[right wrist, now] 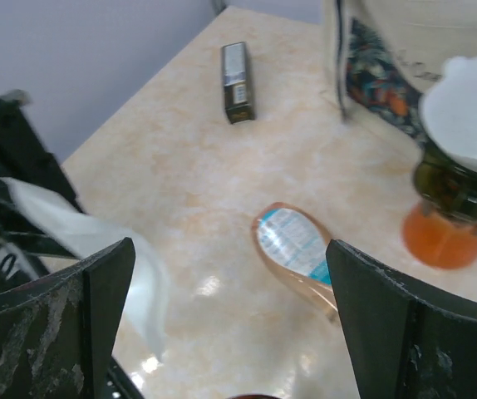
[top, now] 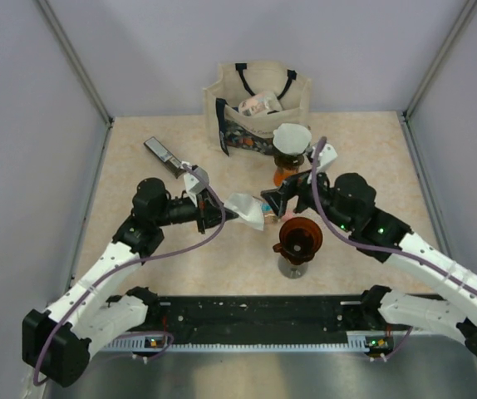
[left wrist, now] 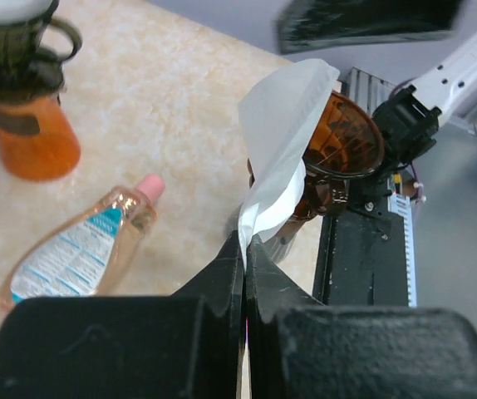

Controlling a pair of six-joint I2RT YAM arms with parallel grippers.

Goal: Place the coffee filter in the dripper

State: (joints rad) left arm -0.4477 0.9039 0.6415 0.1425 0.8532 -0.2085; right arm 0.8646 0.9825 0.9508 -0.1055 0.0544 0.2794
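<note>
Filter [left wrist: 282,133], paper, pinched at its edge in my left fingers [left wrist: 222,278] beside the dripper [left wrist: 351,141], right fingers [right wrist: 64,312] wide and empty; risk: limp paper catching the rim, landing crooked.

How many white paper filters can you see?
2. One filter is pinched in the left gripper, by the brown dripper. The other filter tops the dark dripper by the bag. More may hide inside.
</note>
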